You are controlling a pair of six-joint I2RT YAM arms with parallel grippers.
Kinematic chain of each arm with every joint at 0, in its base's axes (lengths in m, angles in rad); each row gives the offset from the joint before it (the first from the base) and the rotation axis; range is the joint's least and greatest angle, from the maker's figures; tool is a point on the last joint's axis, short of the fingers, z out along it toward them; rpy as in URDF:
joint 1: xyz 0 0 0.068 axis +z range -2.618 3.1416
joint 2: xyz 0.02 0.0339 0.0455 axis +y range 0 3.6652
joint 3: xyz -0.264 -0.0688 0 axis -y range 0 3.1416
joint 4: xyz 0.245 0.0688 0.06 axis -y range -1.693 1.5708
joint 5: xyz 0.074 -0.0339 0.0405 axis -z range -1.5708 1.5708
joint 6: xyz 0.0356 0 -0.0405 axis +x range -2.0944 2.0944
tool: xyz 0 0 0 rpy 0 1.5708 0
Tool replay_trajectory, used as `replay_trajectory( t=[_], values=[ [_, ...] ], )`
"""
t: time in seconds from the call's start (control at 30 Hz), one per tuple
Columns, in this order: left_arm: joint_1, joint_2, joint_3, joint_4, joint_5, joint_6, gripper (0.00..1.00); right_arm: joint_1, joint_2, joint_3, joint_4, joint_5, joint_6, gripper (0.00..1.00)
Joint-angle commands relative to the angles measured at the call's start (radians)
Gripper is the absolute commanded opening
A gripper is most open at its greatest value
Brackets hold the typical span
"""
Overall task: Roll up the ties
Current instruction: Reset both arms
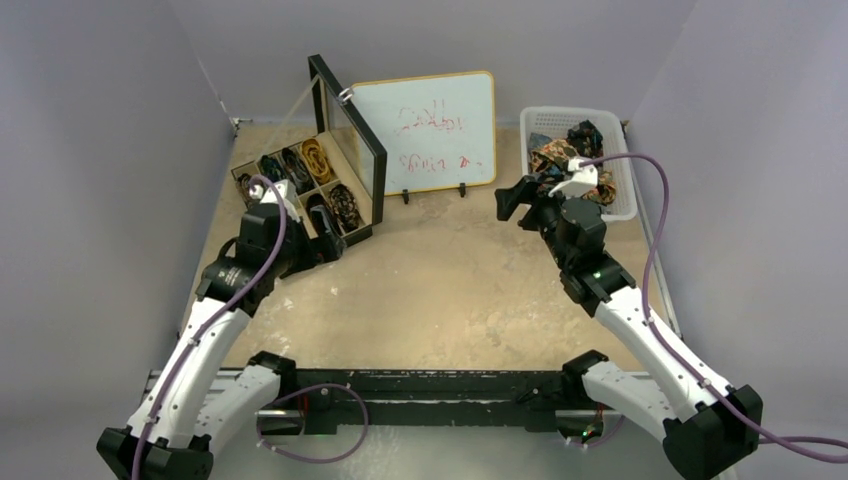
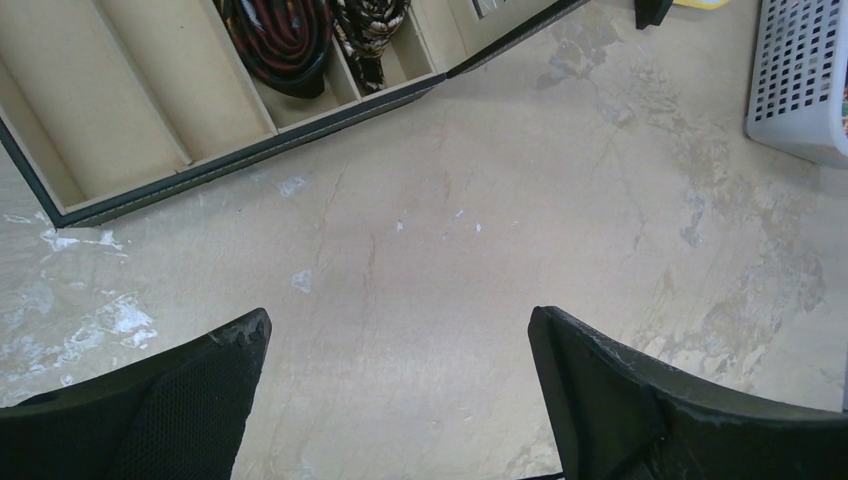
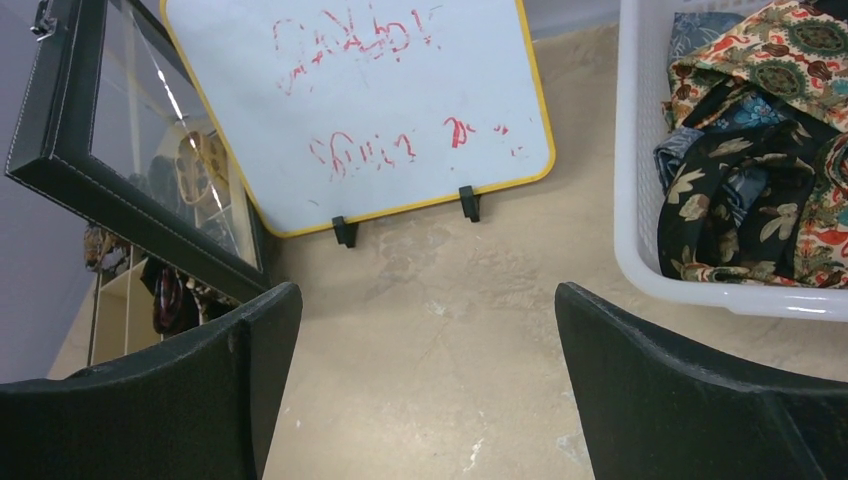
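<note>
Loose ties (image 3: 750, 180), orange-brown floral and dark floral, lie heaped in a white basket (image 3: 640, 220) at the back right (image 1: 575, 155). Rolled ties fill compartments of an open box (image 1: 300, 185): a gold coil (image 1: 318, 155), a floral coil (image 1: 345, 205), and in the left wrist view a maroon striped coil (image 2: 280, 40) beside a floral one (image 2: 370, 25). My left gripper (image 2: 400, 325) hovers open over bare table just in front of the box (image 1: 325, 240). My right gripper (image 3: 428, 290) is open and holds nothing, left of the basket (image 1: 515, 198).
A yellow-framed whiteboard (image 1: 430, 130) with red scribbles stands at the back centre. The box's glass lid (image 1: 350, 140) stands upright beside it. Two near compartments of the box (image 2: 140, 100) hold nothing. Purple cables run along both arms.
</note>
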Motion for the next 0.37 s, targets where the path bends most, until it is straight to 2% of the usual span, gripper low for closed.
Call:
replay_trajectory(
  t=[0.0, 0.33],
  values=[
    [-0.004, -0.03, 0.05, 0.02, -0.021, 0.0, 1.0, 0.003, -0.003, 0.045, 0.016, -0.026, -0.014, 0.99],
    [-0.003, -0.046, 0.049, 0.037, -0.03, 0.021, 1.0, 0.002, 0.012, 0.047, 0.008, -0.043, -0.017, 0.99]
  ],
)
